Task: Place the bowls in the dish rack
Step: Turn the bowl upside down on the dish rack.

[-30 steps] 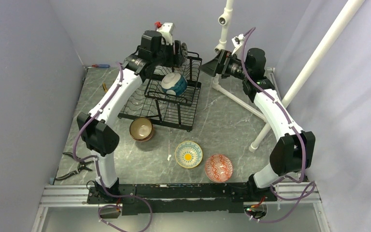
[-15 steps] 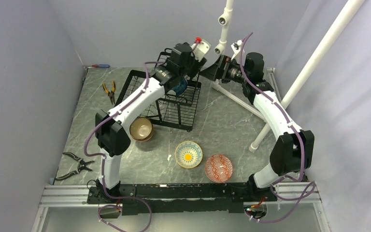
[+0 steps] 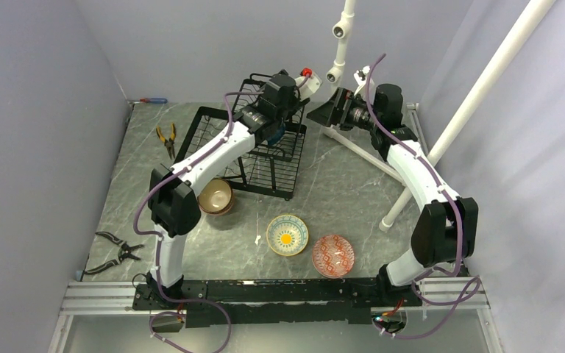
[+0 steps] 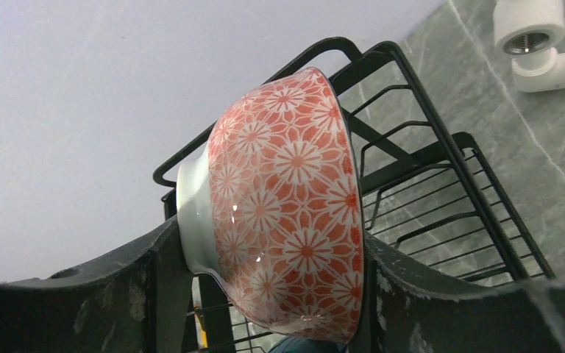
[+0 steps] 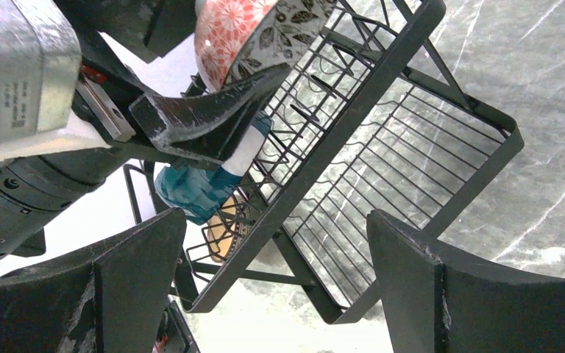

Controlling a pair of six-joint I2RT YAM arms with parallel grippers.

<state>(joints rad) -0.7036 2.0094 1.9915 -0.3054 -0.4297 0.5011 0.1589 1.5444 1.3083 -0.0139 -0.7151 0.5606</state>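
My left gripper [image 4: 265, 294] is shut on a red flower-patterned bowl [image 4: 287, 213], held on edge above the back of the black dish rack [image 4: 441, 154]. From above, the left gripper [image 3: 293, 90] hangs over the rack's [image 3: 265, 165] raised tier. A teal bowl [image 5: 191, 187] sits in that tier. My right gripper [image 5: 276, 287] is open and holds nothing, just right of the rack [image 5: 382, 73]. On the table lie a brown bowl [image 3: 215, 196], a yellow bowl [image 3: 288, 234] and a red bowl [image 3: 332, 255].
A white pipe stand [image 3: 342, 44] rises behind the right gripper [image 3: 324, 112], and a slanted white pipe [image 3: 471, 103] crosses the right side. Orange-handled pliers [image 3: 166, 138] lie left of the rack. Black pliers [image 3: 118, 254] lie near the left front edge.
The left arm has swung right across the rack with the red patterned bowl, and now covers most of the teal bowl. The right arm has barely moved.
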